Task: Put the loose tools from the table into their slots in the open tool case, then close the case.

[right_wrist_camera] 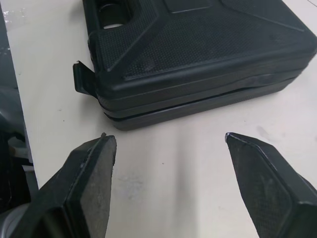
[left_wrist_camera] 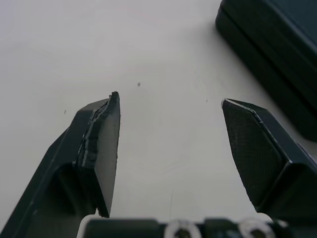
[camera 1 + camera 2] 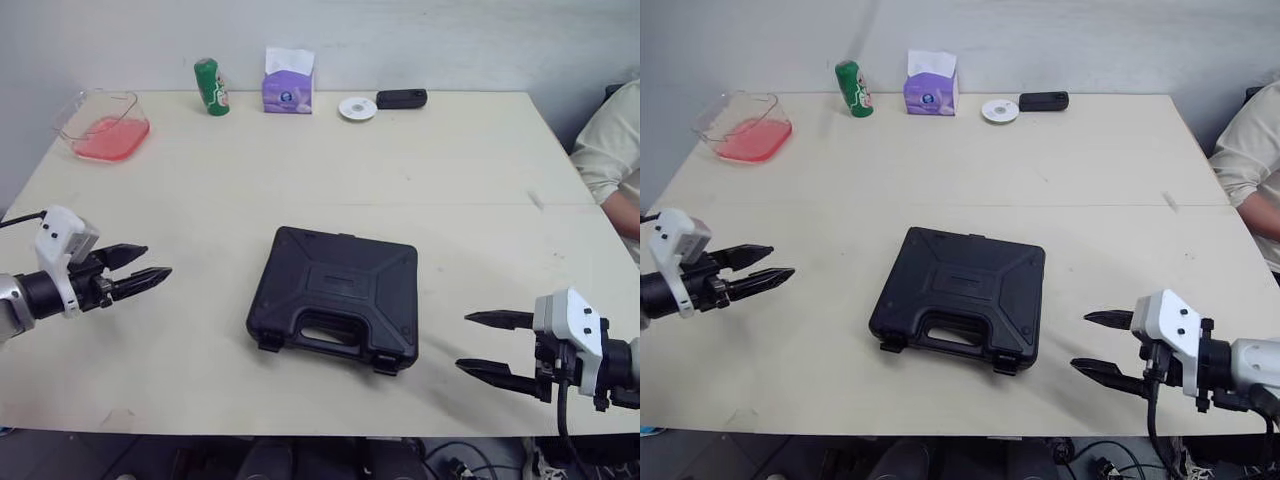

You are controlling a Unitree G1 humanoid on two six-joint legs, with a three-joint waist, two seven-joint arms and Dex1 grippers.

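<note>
Left pincer (image 3: 155, 262) and right pincer (image 3: 462, 341), both released and empty, flank the shut tool case (image 3: 335, 298) centred on the bench (image 3: 450, 160); its protruding front latch tabs (image 1: 81, 82) likely need pressing flat, squarely, without shoving the case.

Green can (image 3: 211, 87) stands near tissue box (image 3: 288, 82), plastic tub (image 3: 103, 127) to their left

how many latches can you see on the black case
2, both on the handle edge of the tool case: the left latch near one corner, the right latch near the other. The far edge may hide more.
</note>
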